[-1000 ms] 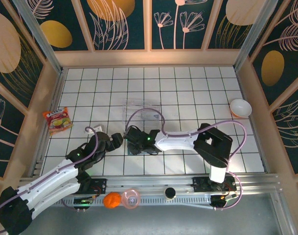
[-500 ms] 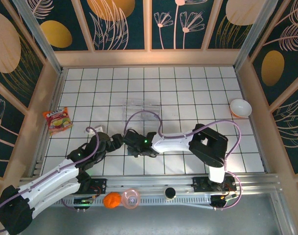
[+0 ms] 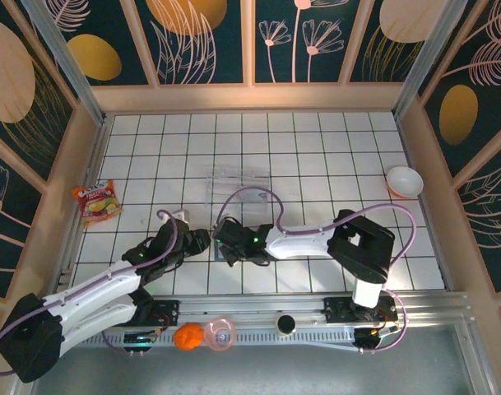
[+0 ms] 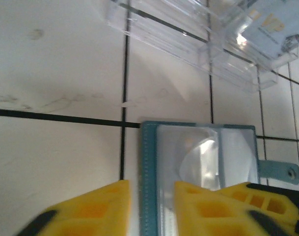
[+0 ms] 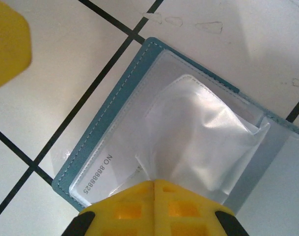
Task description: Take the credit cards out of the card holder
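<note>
Two grippers at one holder (image 5: 94,132), open on the tiles between them. Left gripper (image 4: 151,189): jaws narrowly apart astride its teal edge, likely to pin it; grip unclear. Right gripper (image 5: 154,189): pinched tight on the clear sleeve (image 5: 198,132), puckering it, probably seeking the card (image 5: 96,174) inside.

One holder (image 4: 203,162). Two cards (image 5: 97,176) (image 4: 269,30): one at lower left of the right wrist view, one at upper right of the left wrist view. One clear tray (image 3: 238,179), one white bowl (image 3: 404,181), one snack packet (image 3: 98,202), one orange ball (image 3: 187,336), one pink round thing (image 3: 220,334), one black knob (image 3: 285,323), two arms (image 3: 94,290) (image 3: 308,240).
</note>
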`<state>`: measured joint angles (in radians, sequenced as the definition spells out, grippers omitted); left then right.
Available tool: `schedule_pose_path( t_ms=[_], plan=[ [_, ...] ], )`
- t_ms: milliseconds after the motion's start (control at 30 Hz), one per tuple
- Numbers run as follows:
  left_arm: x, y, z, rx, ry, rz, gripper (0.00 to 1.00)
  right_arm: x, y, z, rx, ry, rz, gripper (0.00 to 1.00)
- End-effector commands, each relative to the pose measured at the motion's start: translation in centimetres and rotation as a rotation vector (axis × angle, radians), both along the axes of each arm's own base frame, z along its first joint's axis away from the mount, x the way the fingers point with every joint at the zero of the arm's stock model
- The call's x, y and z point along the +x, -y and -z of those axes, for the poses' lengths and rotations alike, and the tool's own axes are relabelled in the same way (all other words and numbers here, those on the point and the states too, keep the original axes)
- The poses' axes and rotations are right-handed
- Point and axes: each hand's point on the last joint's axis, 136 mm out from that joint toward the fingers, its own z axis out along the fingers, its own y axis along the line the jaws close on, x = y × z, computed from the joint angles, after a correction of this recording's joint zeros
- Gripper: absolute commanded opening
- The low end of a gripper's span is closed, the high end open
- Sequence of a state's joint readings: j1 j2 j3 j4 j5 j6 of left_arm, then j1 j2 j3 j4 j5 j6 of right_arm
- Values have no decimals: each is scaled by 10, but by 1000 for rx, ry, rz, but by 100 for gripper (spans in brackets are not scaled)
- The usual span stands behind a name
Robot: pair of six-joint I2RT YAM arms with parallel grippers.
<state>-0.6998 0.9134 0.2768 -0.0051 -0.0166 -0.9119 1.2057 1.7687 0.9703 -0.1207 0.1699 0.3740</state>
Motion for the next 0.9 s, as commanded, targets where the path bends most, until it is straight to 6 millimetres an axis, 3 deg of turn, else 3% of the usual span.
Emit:
schedule_pose_path(
  t_ms=[0, 167, 467, 567, 667, 867],
  plan=[
    [3, 20, -9, -81, 26, 67, 16, 4, -9, -21, 112, 15, 18, 0],
    [5, 30, 0, -95, -3, 95, 3, 7, -6, -24, 135, 24, 35, 0],
    [12, 38, 18, -45, -48, 113, 1, 5, -2, -36, 183, 42, 38, 0],
    [14, 47, 15, -69, -44, 137, 3, 5, 2, -41, 192, 51, 44, 19],
    [15, 57, 6, -84, -28, 167, 5, 9, 16, -51, 205, 89, 93, 31],
    [7, 89, 7, -97, -60, 278, 5, 28, 62, -74, 223, 170, 276, 32]
  ],
)
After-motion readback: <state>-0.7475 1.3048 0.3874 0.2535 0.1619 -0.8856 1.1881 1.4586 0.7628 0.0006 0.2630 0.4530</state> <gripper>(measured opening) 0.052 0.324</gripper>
